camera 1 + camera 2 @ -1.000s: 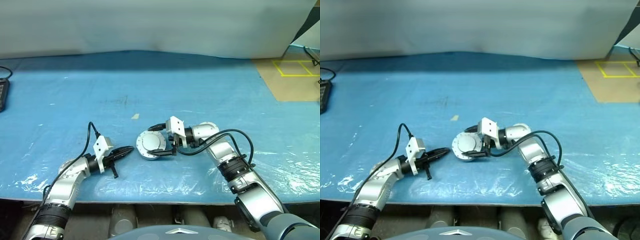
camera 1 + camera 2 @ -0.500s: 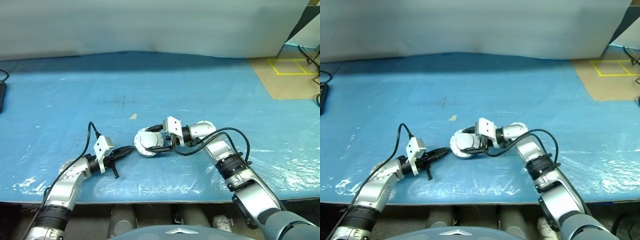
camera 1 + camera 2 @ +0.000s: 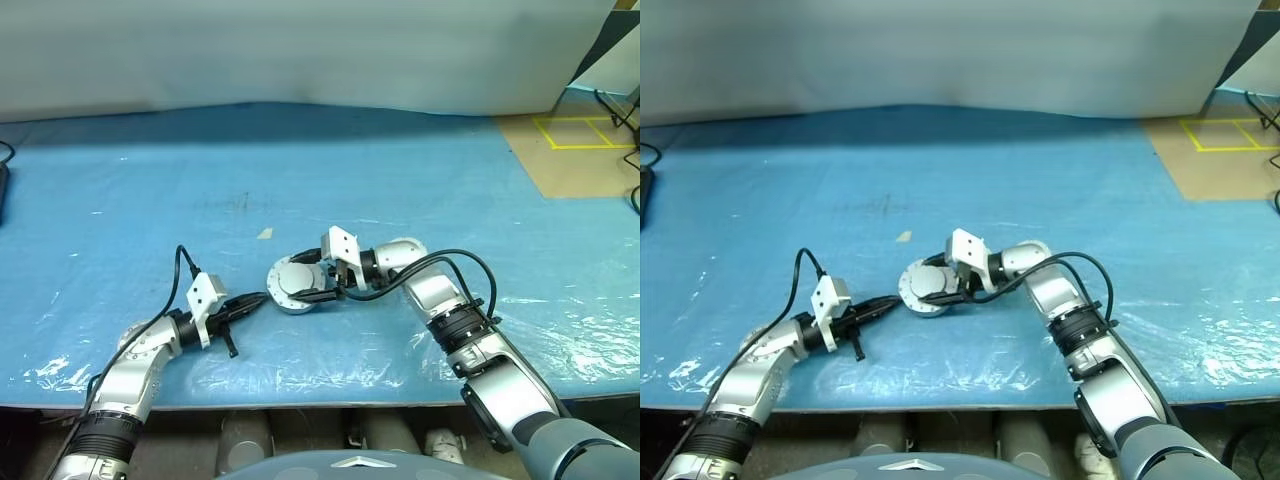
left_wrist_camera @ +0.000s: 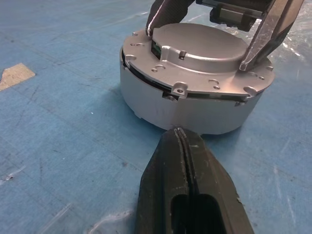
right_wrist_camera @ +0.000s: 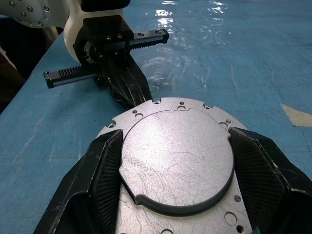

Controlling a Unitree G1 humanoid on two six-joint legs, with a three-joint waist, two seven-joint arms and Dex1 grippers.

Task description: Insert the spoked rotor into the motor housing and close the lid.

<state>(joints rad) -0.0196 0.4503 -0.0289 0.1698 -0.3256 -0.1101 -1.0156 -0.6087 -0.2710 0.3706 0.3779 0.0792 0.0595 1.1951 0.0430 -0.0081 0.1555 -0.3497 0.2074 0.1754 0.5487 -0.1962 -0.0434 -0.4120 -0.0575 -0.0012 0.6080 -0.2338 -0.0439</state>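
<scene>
Near the front middle of the blue table cover (image 3: 420, 170) sits the motor housing (image 4: 161, 105), a low round silver can, with the lid (image 4: 204, 51) already lying flat on top of it. From the left wrist view the lid looks seated pretty much level, a thin dark seam running between its flange and the housing wall, and small screw holes dotted round the flange. So the can is shut up top and whatever's inside is covered; can't see the spoked rotor or the windings at all.

Right gripper (image 5: 178, 161) comes in from the robot's right, and its two black fingers (image 5: 105, 168) straddle the raised round centre of the lid, one on each side, pressed right up against its edge. Jaws are spread wide around that disc, so it's gripping the lid's raised part rather than hanging open over nothing.

Left gripper (image 4: 181, 141) is on the other side, fingers pinched fully together with nothing between them, tip pointing at the housing wall and stopping just short of it, low over the table.

Further out there's a small tan scrap (image 3: 264, 234) on the cover behind the housing, and a brown floor patch with yellow tape lines (image 3: 580, 135) at the far right.
</scene>
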